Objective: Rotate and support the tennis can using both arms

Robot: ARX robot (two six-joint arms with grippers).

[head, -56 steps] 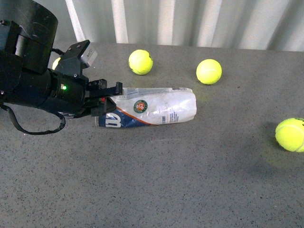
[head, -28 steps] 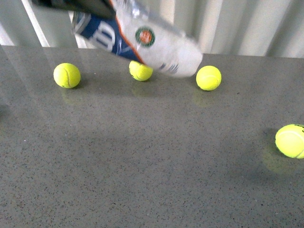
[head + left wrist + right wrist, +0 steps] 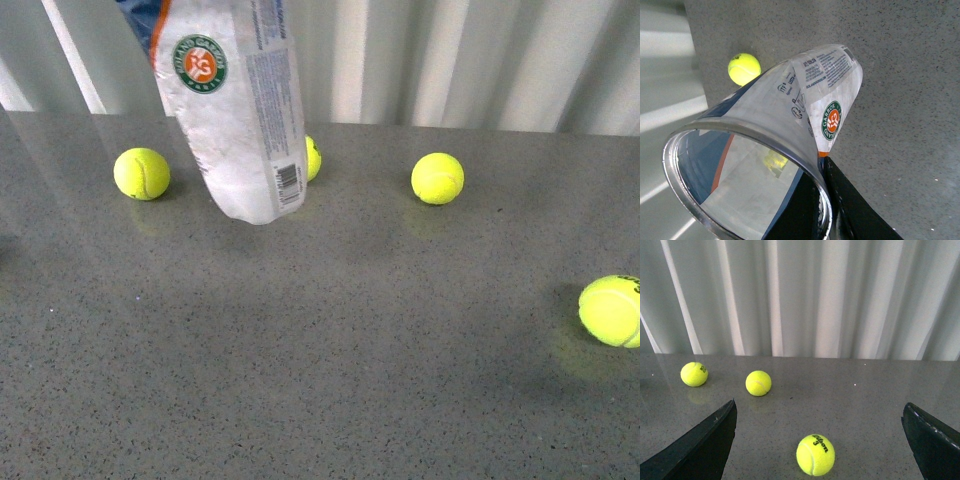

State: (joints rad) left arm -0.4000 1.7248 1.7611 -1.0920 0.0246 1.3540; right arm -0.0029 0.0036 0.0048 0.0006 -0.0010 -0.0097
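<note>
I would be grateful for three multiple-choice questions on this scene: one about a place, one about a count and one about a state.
1. In the front view, which tennis ball does the tennis can partly cover?
A the second from the left; B the far right one; C none.
2. How many tennis balls show in the front view?
A two; B four; C six.
3. How do the fingers of the right gripper stand?
A shut on the can; B shut on a ball; C wide apart, gripping nothing.

Answers:
1 A: only its right edge shows beside the can.
2 B: three lie along the back and one at the right edge.
3 C: the right wrist view shows only the table and loose balls beyond the gap.
</note>
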